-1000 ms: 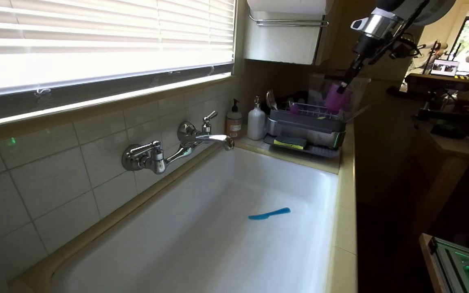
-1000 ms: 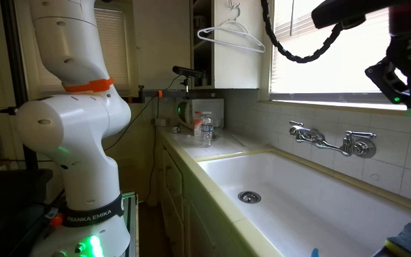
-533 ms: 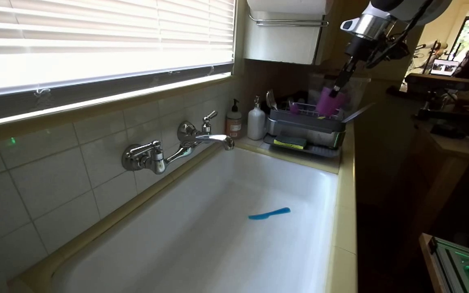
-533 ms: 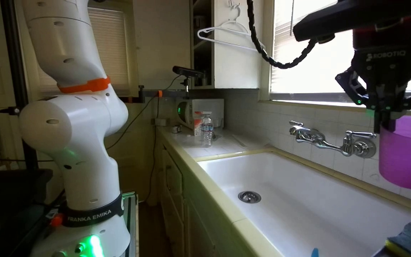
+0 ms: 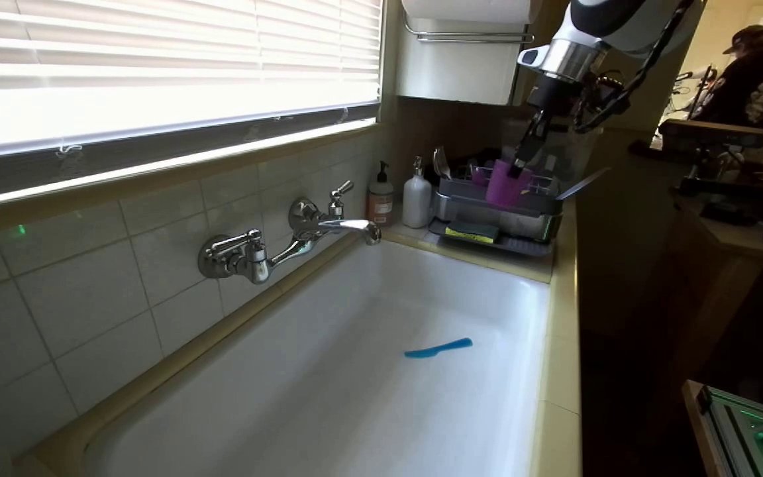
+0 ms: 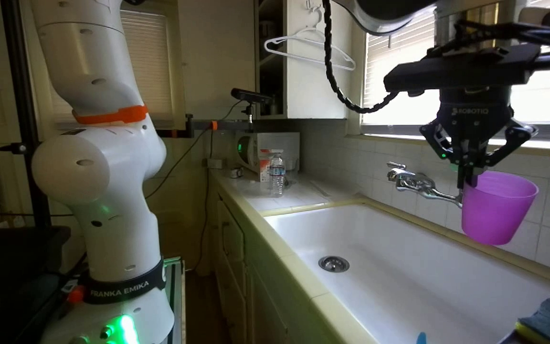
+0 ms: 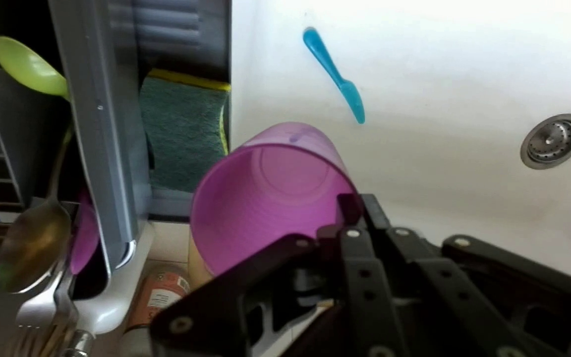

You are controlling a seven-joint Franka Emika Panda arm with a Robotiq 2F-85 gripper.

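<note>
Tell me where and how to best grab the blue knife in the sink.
Probably by the handle, from straight above: the blue knife lies flat on the sink floor, so pinch across its narrow width. The gripper must first release the purple cup it holds.

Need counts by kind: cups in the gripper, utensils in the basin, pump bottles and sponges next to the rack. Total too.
Pink cup, pinched at its rim: 1
Blue knife, in the basin: 1
Pump bottles: 2
Sponge: 1
Total: 5

The cup [image 6: 497, 210] is purple, knife [image 7: 335, 71] blue, sponge top [image 7: 181, 131] perhaps green.
</note>
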